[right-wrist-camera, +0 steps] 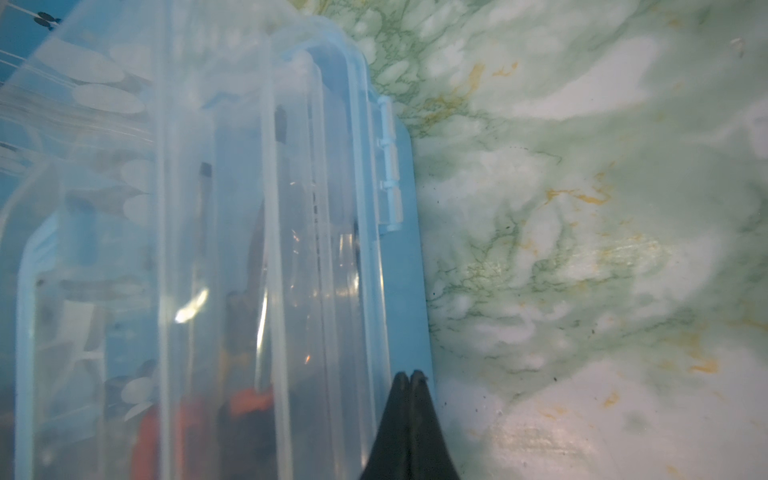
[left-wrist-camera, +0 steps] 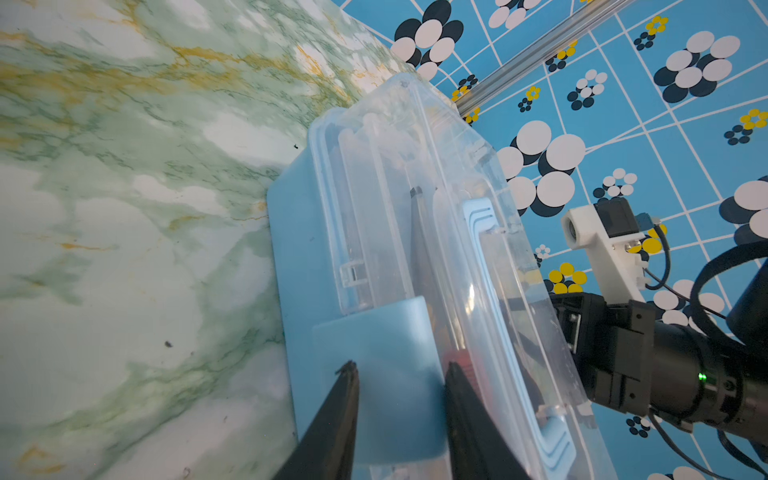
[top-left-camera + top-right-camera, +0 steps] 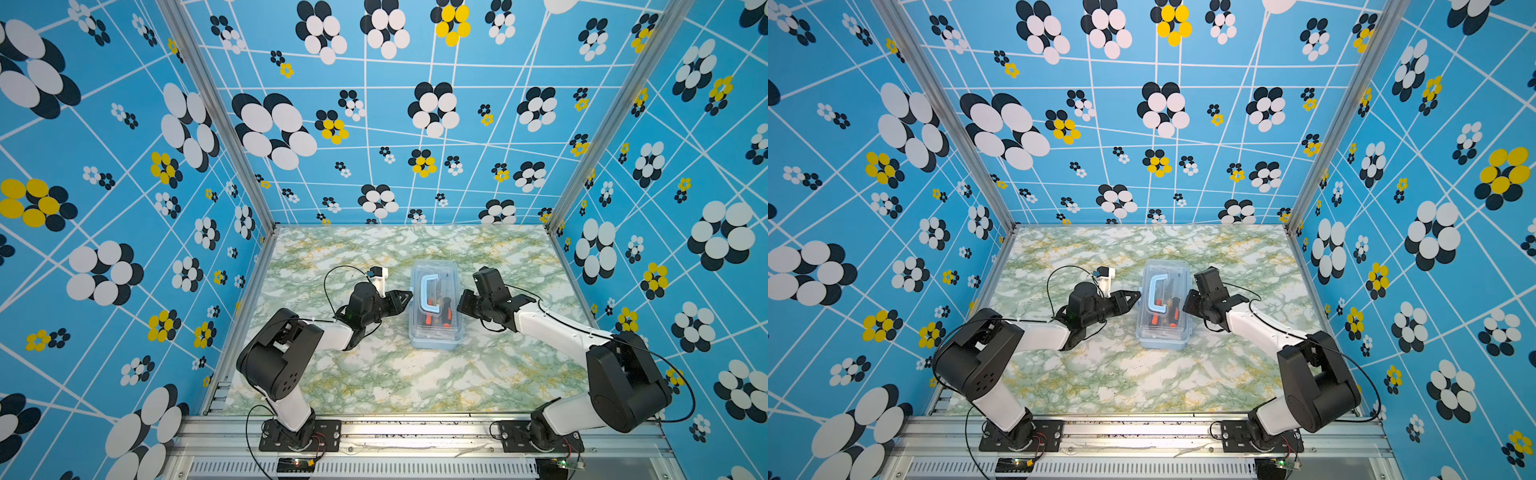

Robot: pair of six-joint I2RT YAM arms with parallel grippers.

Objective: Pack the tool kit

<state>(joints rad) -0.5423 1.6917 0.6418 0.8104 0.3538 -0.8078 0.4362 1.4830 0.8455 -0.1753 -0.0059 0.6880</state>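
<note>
Blue latch at part-open left claw.

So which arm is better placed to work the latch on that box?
Probably left: the left gripper straddles the blue latch, jaws apart; the right gripper is shut, at the hinge side.

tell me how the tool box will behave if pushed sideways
Probably slides rather than tips: the tool box lies low and flat on the smooth table. Likely heavy for its size, with screwdrivers inside. Its glossy lid may be slippery.
</note>
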